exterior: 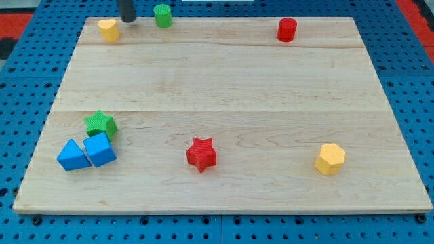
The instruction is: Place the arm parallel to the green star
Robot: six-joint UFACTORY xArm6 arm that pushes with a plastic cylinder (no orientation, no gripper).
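The green star lies at the view's lower left on the wooden board. It touches a blue cube, and a blue triangular block sits next to that cube. My tip is at the view's top left, between a yellow heart-shaped block and a green cylinder. The tip is far above the green star in the view and slightly to its right. It touches no block.
A red cylinder stands at the view's top right. A red star lies at the lower middle. A yellow hexagonal block lies at the lower right. Blue pegboard surrounds the board.
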